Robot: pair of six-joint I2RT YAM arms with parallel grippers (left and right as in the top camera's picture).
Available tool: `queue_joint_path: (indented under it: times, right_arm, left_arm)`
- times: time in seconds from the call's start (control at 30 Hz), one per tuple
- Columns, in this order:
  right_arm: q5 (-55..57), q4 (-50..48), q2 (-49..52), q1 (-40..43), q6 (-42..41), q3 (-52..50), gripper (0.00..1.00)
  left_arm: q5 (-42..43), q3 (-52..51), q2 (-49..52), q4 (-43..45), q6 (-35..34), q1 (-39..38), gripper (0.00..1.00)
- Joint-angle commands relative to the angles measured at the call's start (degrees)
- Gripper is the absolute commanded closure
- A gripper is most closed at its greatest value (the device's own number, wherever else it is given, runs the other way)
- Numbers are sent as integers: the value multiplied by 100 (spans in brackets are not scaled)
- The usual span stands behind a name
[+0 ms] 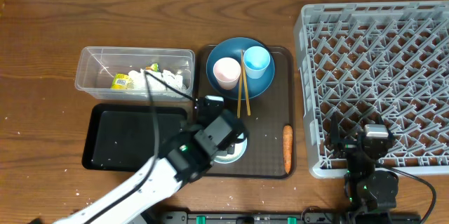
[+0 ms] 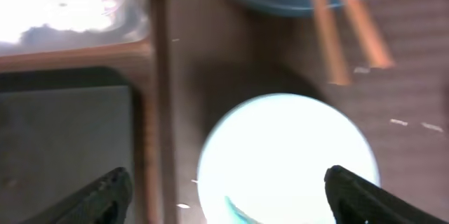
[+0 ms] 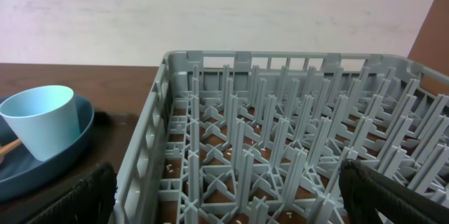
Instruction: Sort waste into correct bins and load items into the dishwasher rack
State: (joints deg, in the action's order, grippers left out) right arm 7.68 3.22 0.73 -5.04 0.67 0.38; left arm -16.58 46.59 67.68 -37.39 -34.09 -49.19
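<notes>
My left gripper [image 2: 228, 180] hangs over the white bowl [image 2: 287, 154], jaws spread wide and gripping nothing, one dark finger on each side of my wrist view, and the bowl sits upright at the near edge of the brown serving tray [image 1: 270, 115]. Further back on that tray is the dark blue plate [image 1: 233, 50]. It carries the white cup with pink inside [image 1: 226, 71] on its left and the light blue cup [image 1: 257, 61] on its right. The wooden chopsticks [image 1: 243, 92] run between the two cups and stick out over the plate's near rim. At the tray's near right corner lies the small orange carrot [image 1: 287, 147], lengthwise, well apart from the bowl. Left of the tray, the clear plastic tub [image 1: 91, 69] holds the yellow-green snack wrapper [image 1: 123, 81] and the crumpled white tissue [image 1: 170, 78]. The black tray [image 1: 133, 140] sits just in front of it. My right gripper [image 3: 224, 182] is wide open too, holding nothing, at the near edge of the grey dishwasher rack [image 1: 379, 69], which fills the right of the table.
</notes>
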Motion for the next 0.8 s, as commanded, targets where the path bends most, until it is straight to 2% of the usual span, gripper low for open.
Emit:
queue_joint_path:
  times: [0.0,0.07,0.13,0.17,0.2,0.4,0.77]
  right_arm:
    - [44,22,-2,20,26,-7,1]
    - [44,22,-2,20,26,-7,1]
    - [44,22,-2,20,26,-7,1]
    - [44,22,-2,20,26,-7,1]
    - [44,22,-2,20,26,-7,1]
    - [44,22,-2,20,24,-7,1]
    - [44,22,-2,20,26,-7,1]
  left_arm:
    - [835,109,-354,63,48,26,14]
    - [1314,109,-487,201,46,26,29]
    - [1880,109,-522,372,39,24,51]
    - [2083,107,-518,431,37,20,58]
    - [2234,105,-501,474,39,7,61]
    - [2299,101,-184,560,35,-317,61]
    - [2173,101,973,804,-74,-706,62]
